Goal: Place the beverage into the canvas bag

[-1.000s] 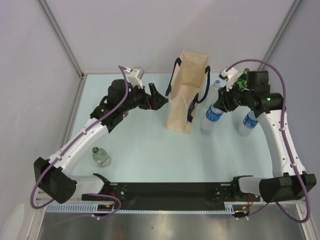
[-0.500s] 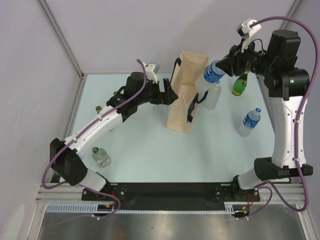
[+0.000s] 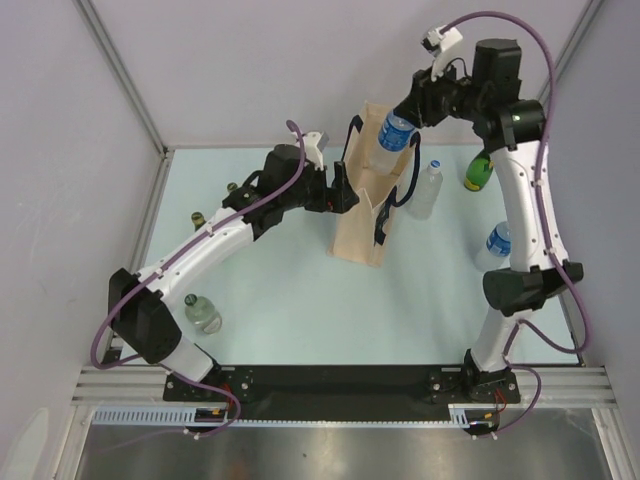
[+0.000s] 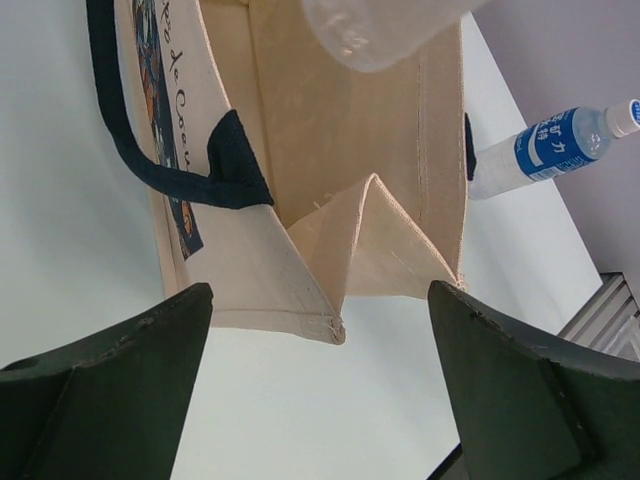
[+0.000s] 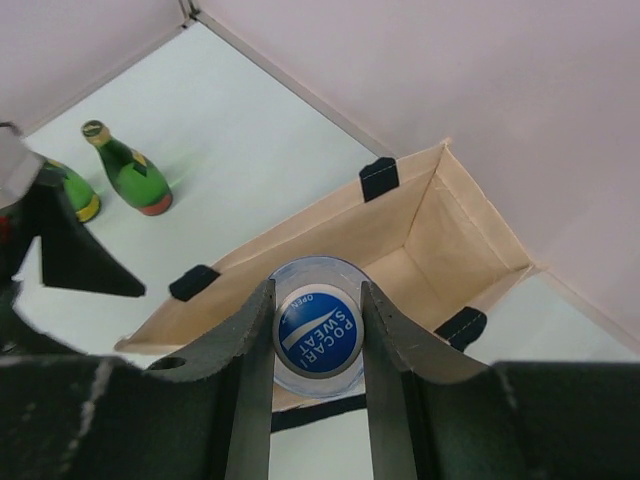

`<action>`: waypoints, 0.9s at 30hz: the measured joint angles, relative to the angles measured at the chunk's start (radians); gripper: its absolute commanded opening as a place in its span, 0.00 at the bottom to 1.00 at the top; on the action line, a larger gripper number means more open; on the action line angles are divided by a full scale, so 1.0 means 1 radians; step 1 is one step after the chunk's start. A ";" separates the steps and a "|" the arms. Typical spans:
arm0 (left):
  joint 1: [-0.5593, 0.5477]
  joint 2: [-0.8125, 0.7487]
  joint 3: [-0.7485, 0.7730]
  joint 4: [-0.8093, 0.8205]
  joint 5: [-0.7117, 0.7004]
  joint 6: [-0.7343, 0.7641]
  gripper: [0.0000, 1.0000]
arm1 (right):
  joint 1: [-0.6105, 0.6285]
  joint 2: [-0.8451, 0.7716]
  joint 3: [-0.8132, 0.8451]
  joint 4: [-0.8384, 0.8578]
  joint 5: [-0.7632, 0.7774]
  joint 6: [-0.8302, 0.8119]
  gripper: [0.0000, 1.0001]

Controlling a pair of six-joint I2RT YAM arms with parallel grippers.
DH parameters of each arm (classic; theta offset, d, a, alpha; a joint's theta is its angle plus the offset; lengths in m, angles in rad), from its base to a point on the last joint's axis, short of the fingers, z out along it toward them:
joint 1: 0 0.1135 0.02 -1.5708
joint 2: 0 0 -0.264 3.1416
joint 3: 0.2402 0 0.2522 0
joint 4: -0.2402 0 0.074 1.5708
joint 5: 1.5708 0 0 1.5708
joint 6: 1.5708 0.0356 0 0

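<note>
right gripper [image 5: 316, 295] is clamped on the bottle [image 3: 393, 138] up near its top, one finger on each side of the blue cap. the bottle hangs cap-up and a bit tilted, right over the mouth of the bag [image 3: 365, 205]. from the right wrist cam you look straight down past the cap into the open bag. can't tell whether the base has dipped past the rim or is just above it. the left wrist cam only shows the clear bottom end at the top of the opening.

left gripper [image 4: 318, 295] is spread wide with nothing in it. it sits just beside the bag's left end. in its own view the two fingers stand either side of that end, and as far as i can see they aren't touching the canvas. a navy handle [image 4: 235, 165] droops over the printed side.

bag is upright around the middle of the table [image 3: 280, 300], mouth open.

other stuff: a clear bottle [image 3: 425, 188] stands just right of the bag, and a green bottle [image 3: 478, 172] is further right. a blue-label bottle [image 3: 497, 245] is nearer the right edge. a glass bottle [image 3: 203, 312] sits on its own near the left arm's base, and a couple of small bottles [image 3: 197, 218] are by the left edge next to the left arm.
</note>
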 measured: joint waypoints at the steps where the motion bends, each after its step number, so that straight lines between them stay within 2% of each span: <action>1: 0.000 0.000 0.000 -0.002 0.000 0.000 0.95 | 0.007 0.018 0.003 0.009 0.013 -0.003 0.00; 9: -0.002 -0.045 -0.014 -0.006 -0.044 0.019 1.00 | 0.052 0.188 0.007 0.090 0.123 -0.043 0.00; 20: -0.002 -0.321 -0.188 0.031 -0.119 0.037 0.99 | 0.057 0.452 0.021 0.243 0.233 -0.051 0.00; 27: -0.002 -0.401 -0.284 0.036 -0.160 0.044 1.00 | 0.064 0.554 0.022 0.329 0.276 -0.043 0.00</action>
